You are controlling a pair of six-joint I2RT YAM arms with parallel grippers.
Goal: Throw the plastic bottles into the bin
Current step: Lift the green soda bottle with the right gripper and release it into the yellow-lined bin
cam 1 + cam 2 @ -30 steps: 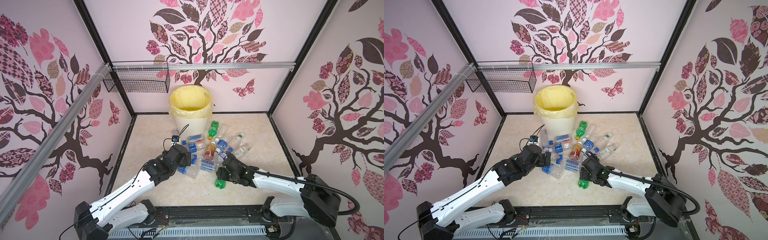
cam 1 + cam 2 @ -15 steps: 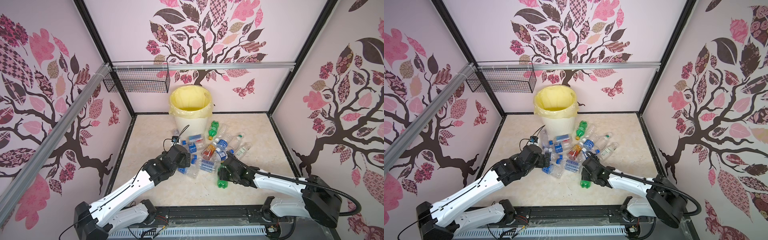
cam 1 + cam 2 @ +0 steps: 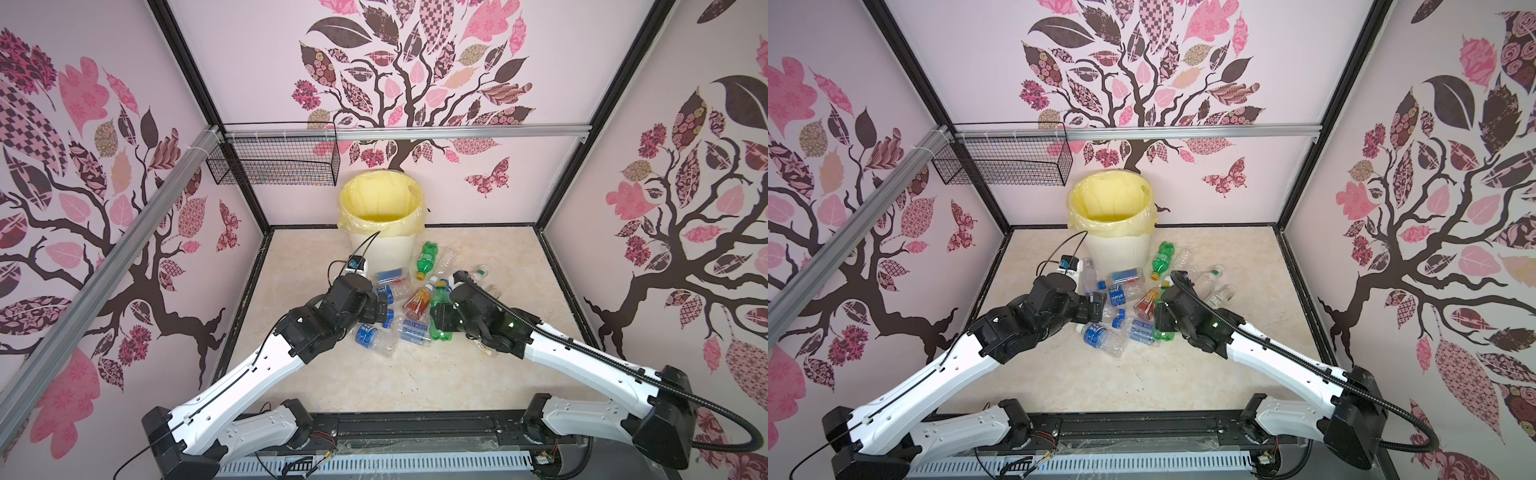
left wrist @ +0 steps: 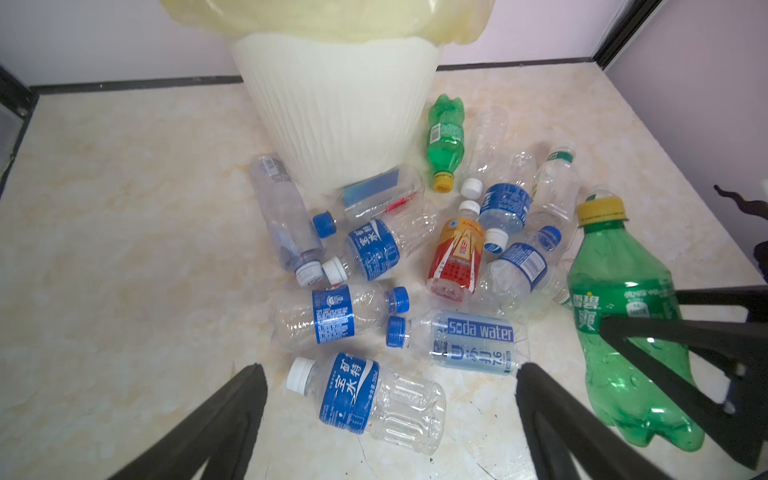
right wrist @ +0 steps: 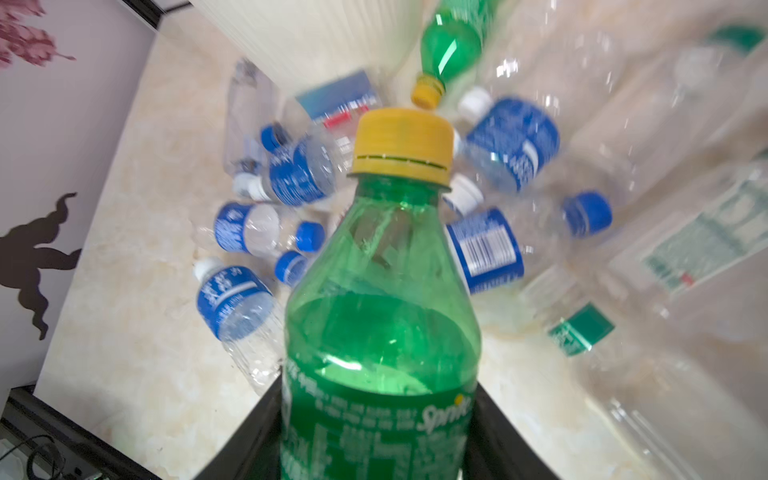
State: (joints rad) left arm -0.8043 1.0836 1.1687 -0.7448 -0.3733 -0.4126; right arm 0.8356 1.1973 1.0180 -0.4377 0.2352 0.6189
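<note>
In both top views the bin (image 3: 384,255) stands against the far wall, its yellow bag (image 3: 380,199) folded over the rim; the plastic bottles (image 3: 1098,334) lie heaped on the table (image 3: 415,382) just in front of it (the black wire basket (image 3: 274,166) hangs from the rail beside the bin). My left gripper (image 3: 376,311) sits at the left edge of the heap; my right gripper (image 3: 437,322) is at the right edge, clamped on a green bottle (image 3: 439,305) whose yellow cap points toward the bin. A second green bottle (image 3: 427,257) lies beside the bin's foot; an amber-red bottle (image 3: 417,301) rests between the two grippers.

From the left wrist, my fingers (image 4: 232,419) are spread wide with nothing between them, straddling a blue-labelled bottle (image 4: 365,395) on the table; a soda water bottle (image 4: 469,343) lies just past it. The green bottle is tilted, with dark fingers across its label.

From the right wrist, the green bottle fills the middle, pinched at its label between my two fingers (image 5: 253,436); the heap behind is blurred, so I cannot tell whether the bottle's base touches the table.
</note>
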